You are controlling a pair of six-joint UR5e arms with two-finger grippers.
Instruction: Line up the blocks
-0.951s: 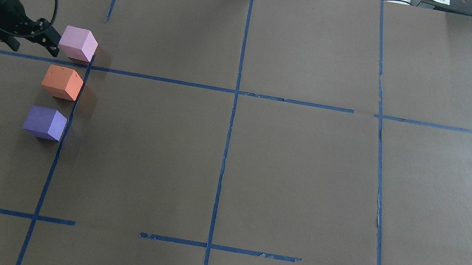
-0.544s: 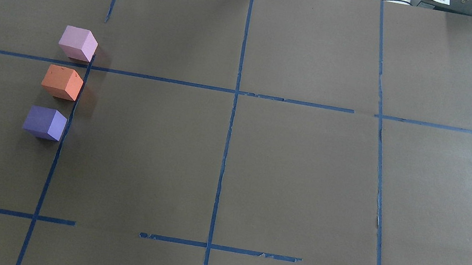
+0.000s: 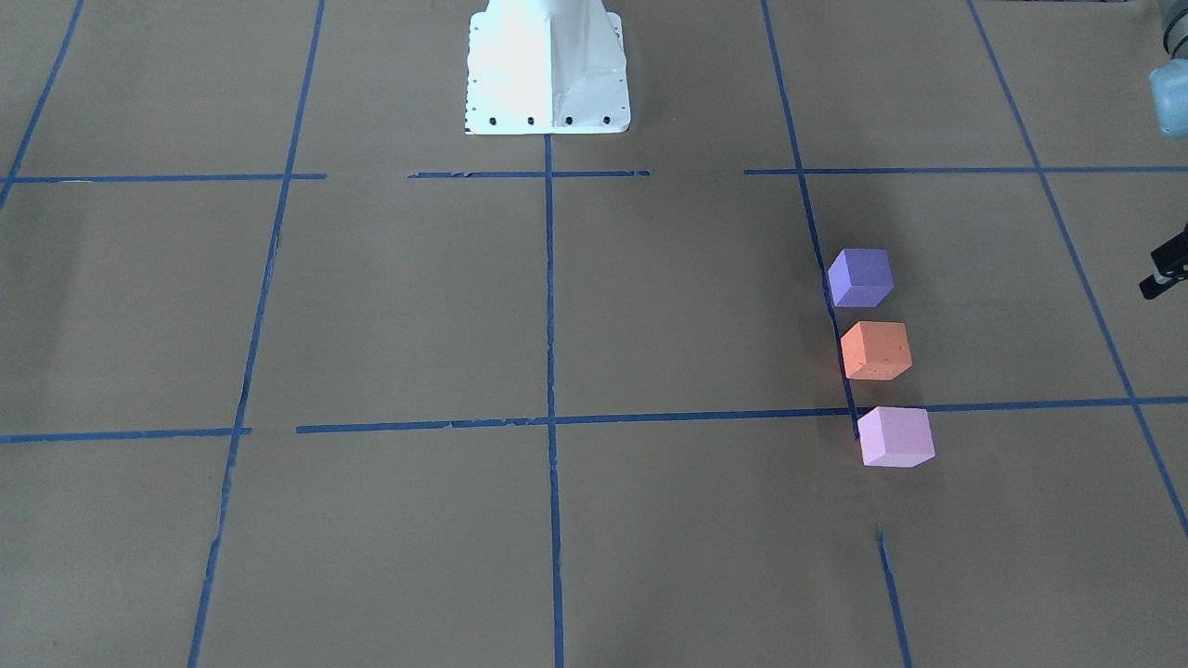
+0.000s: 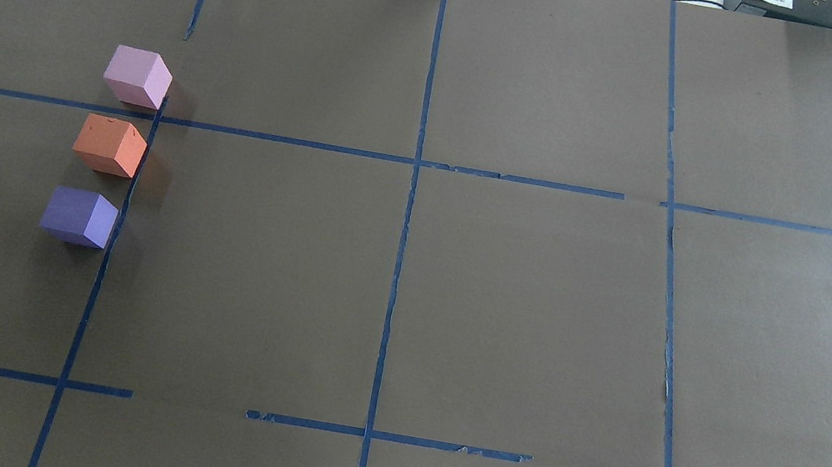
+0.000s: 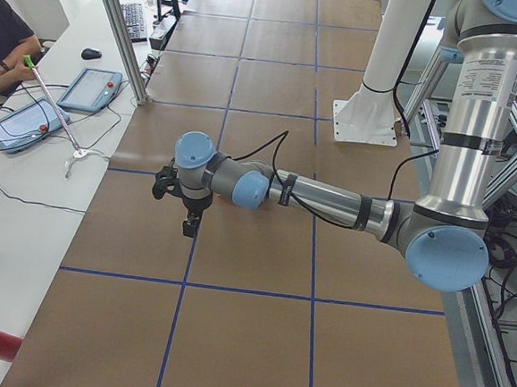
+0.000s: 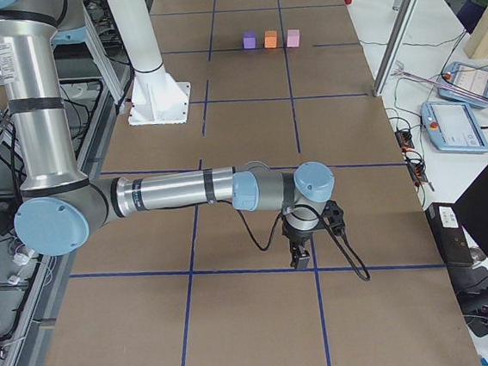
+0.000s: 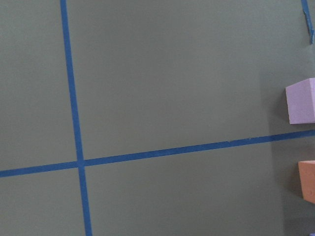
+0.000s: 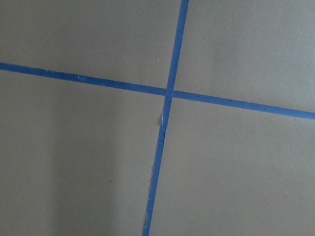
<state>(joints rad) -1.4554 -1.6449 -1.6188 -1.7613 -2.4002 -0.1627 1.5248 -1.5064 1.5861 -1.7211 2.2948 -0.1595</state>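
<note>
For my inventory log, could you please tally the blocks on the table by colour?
Orange block: 1
Dark purple block: 1
Light pink block: 1
Total: 3 blocks

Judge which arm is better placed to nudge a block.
Probably left: pink block, orange block and purple block lie in its half near the left pincer; the right pincer is far off.

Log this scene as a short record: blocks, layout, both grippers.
blocks: pink block, orange block, purple block
layout: one row beside a blue tape line, small gaps, purple nearest the robot
left gripper: off the blocks; open or shut unclear
right gripper: far from the row; open or shut unclear
</note>
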